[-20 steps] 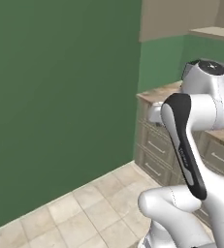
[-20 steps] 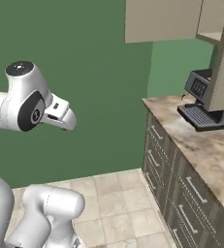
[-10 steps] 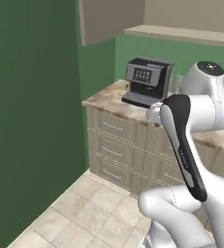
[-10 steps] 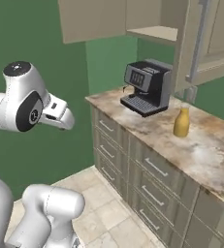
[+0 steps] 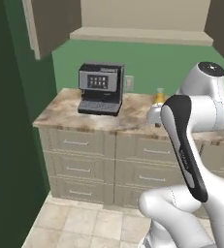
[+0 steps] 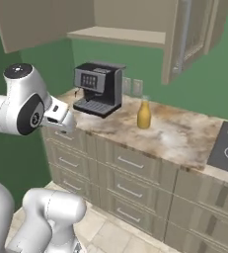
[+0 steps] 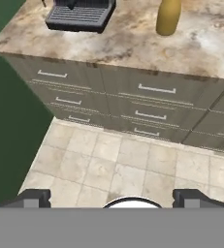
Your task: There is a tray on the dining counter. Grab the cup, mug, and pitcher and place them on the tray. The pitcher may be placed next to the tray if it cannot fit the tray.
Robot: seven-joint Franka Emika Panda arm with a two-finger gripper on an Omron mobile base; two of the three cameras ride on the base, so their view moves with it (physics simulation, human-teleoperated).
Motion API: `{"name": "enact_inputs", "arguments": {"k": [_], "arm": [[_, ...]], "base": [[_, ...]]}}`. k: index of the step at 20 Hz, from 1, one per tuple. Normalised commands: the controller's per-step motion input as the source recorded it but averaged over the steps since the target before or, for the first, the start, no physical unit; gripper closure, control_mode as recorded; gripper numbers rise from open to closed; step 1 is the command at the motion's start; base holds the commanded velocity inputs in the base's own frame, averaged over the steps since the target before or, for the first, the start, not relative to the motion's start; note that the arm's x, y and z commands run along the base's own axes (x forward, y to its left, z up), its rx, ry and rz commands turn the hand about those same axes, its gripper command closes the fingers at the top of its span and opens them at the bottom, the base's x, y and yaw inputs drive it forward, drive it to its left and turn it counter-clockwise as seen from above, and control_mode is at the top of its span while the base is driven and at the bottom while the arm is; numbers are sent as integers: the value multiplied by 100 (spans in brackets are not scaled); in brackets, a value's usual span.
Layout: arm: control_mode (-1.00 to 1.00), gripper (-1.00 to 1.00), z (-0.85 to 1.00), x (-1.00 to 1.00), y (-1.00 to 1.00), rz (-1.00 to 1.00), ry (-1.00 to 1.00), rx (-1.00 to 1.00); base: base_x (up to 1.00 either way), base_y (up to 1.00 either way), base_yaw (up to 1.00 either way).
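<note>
From the left base view, you faced a marbled beige counter (image 5: 108,118) on matte cream drawer fronts with slim metal bar handles, backed by a flat green wall. A boxy black coffee machine (image 5: 101,88) with a grey front panel stood on the stone near its left end, and the pitcher (image 5: 158,97) showed as a sliver of glossy yellow-orange with a narrow neck, standing on the same counter just behind your arm's smooth white shell. Pale square floor tiles ran below the drawers. Over in the right base view, you had the pitcher (image 6: 144,114) in full: a rounded bottle shape tapering to a slim neck, upright on the veined stone, to the right of the coffee machine (image 6: 97,88) and apart from it. A dark glassy cooktop (image 6: 226,148) with ring markings lay flush in the counter at the far right, and plain beige wall cabinets hung above. Down the hand view, your gripper (image 7: 111,198) was spread wide with nothing between its two dark blocky tips, hanging over the tiled floor (image 7: 118,167); the pitcher (image 7: 168,18) stood on the counter top well beyond it, beside the machine's ribbed black drip tray (image 7: 80,16).
</note>
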Motion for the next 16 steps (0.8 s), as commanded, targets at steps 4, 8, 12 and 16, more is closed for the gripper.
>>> {"name": "enact_inputs", "arguments": {"k": [4,8,12,16], "arm": [[100,-100,0,0,0,0,0,0],[100,-100,0,0,0,0,0,0],[100,-100,0,0,0,0,0,0],[100,-100,0,0,0,0,0,0]], "base": [[34,67,-61],[30,47,-57],[44,1,-30],[57,-1,-16]]}}
